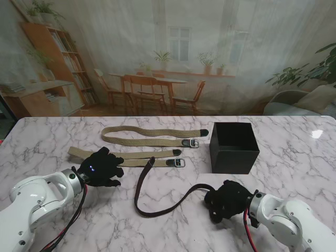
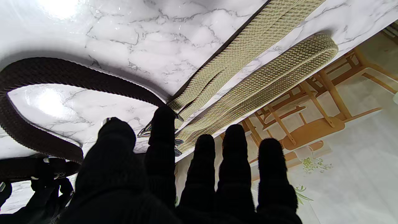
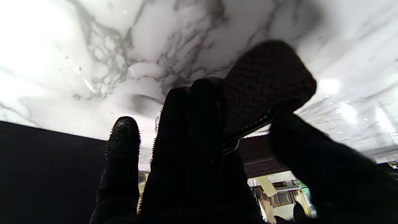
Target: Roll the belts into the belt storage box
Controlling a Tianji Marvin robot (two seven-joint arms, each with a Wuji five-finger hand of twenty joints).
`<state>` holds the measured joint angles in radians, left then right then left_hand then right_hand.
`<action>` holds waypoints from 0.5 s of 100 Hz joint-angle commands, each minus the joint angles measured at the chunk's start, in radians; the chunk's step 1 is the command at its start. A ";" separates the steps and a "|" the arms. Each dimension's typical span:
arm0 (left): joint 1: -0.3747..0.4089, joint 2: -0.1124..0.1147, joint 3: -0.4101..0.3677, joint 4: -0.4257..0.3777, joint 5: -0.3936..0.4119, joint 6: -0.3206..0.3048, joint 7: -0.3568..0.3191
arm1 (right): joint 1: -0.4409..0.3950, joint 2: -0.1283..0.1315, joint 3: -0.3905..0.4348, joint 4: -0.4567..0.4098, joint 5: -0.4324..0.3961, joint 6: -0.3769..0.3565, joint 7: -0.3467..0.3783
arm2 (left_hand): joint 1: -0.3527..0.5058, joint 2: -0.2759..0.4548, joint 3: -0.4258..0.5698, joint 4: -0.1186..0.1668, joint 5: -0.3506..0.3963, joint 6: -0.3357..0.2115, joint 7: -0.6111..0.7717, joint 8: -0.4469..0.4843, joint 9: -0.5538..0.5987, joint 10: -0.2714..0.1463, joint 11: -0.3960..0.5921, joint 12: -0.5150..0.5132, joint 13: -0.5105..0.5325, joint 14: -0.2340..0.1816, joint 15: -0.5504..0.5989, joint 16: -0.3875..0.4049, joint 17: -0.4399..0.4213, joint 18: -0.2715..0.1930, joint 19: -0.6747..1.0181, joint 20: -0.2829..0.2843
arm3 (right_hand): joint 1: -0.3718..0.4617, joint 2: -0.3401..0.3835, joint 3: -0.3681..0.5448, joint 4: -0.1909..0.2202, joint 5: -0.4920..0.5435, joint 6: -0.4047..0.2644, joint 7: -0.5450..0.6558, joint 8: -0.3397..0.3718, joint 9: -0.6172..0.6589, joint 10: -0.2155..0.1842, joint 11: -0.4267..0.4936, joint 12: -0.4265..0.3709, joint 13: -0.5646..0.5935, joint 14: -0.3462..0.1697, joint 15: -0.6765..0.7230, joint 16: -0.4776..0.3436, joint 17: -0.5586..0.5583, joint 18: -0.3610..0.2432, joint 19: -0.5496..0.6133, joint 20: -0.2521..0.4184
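Observation:
Two tan woven belts lie flat on the marble table, one farther from me [image 1: 152, 135] and one nearer [image 1: 137, 155]. My left hand [image 1: 102, 167] hovers over the nearer tan belt's left part, its fingers [image 2: 233, 149] apart and holding nothing. A dark brown belt [image 1: 157, 207] curves from its plain end by the tan belts round to my right hand [image 1: 228, 201]. That hand is opening at the belt's rolled end [image 3: 267, 81]. The black belt storage box [image 1: 233, 147] stands open-topped just beyond my right hand.
The marble table's [image 1: 294, 157] far edge runs behind the belts, with a printed room backdrop beyond. The box wall [image 3: 46, 171] sits close to my right hand's fingers. The tan belts' [image 2: 248, 53] metal buckles lie near the box's left side.

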<state>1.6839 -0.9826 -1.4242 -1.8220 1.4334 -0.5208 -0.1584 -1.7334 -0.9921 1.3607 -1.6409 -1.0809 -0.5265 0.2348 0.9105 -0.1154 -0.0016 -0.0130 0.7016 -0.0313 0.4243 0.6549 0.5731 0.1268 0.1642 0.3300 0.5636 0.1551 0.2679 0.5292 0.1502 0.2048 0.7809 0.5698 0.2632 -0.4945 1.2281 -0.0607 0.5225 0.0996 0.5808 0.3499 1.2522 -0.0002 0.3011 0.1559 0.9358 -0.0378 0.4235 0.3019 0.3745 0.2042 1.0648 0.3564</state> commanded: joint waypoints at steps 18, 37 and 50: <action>-0.007 0.000 0.003 0.002 -0.003 -0.010 -0.021 | -0.015 0.007 0.000 -0.017 0.018 0.009 0.084 | -0.002 0.024 -0.010 -0.002 0.005 0.018 -0.009 0.009 0.016 0.003 -0.016 0.001 0.015 0.021 -0.003 0.004 -0.014 0.044 -0.023 0.004 | -0.005 -0.097 0.337 0.188 -0.019 0.142 0.038 0.024 -0.079 -0.006 -0.192 -0.056 -0.084 -0.061 -0.180 -0.110 -0.023 -0.022 -0.004 -0.029; -0.008 0.000 0.004 0.003 -0.005 -0.009 -0.023 | -0.008 0.007 -0.010 -0.006 -0.035 0.008 0.045 | 0.001 0.023 -0.010 -0.002 0.005 0.019 -0.007 0.010 0.017 0.002 -0.016 0.001 0.014 0.022 -0.003 0.004 -0.014 0.044 -0.022 0.004 | 0.207 -0.229 0.342 0.105 0.026 0.090 0.122 0.082 -0.004 -0.121 -0.100 -0.017 -0.001 -0.134 -0.148 -0.098 0.054 -0.096 0.040 -0.035; -0.007 0.000 0.004 0.003 -0.005 -0.008 -0.022 | -0.001 0.007 -0.029 0.007 -0.078 0.017 0.003 | -0.002 0.024 -0.011 -0.003 0.006 0.019 -0.007 0.009 0.017 0.003 -0.016 0.001 0.015 0.021 -0.003 0.004 -0.015 0.044 -0.023 0.004 | 0.266 -0.283 0.244 -0.052 0.084 0.043 0.187 0.102 0.057 -0.161 -0.062 -0.003 0.051 -0.154 -0.142 -0.100 0.096 -0.141 0.060 -0.037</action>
<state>1.6769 -0.9825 -1.4233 -1.8211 1.4295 -0.5283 -0.1663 -1.7267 -0.9853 1.3466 -1.6602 -1.1257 -0.5168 0.2507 0.9105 -0.1154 -0.0016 -0.0130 0.7016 -0.0313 0.4243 0.6550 0.5731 0.1268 0.1642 0.3300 0.5636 0.1551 0.2679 0.5292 0.1500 0.2049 0.7808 0.5698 0.4825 -0.7121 1.4057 -0.0352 0.5082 0.1344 0.5963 0.3820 1.2851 -0.0988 0.2421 0.1382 0.9642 -0.1096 0.3560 0.2271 0.4478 0.1045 1.0937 0.3313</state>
